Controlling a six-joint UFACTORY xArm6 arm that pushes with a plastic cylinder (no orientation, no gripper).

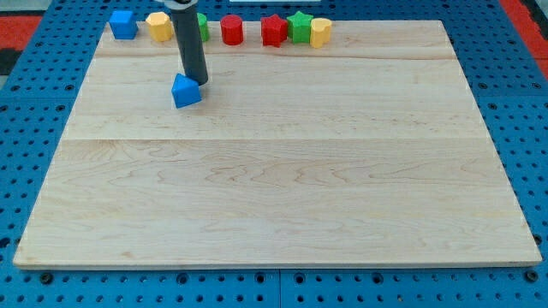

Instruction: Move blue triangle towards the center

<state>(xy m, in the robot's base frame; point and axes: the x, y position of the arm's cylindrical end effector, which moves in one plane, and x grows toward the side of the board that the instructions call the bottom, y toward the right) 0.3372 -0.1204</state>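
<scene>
The blue triangle lies on the wooden board in the upper left part of the view. My rod comes down from the view's top, and my tip touches the triangle's upper right side.
A row of blocks lines the board's top edge: a blue cube, a yellow block, a green block partly hidden behind the rod, a red cylinder, a red block, a green block, a yellow block.
</scene>
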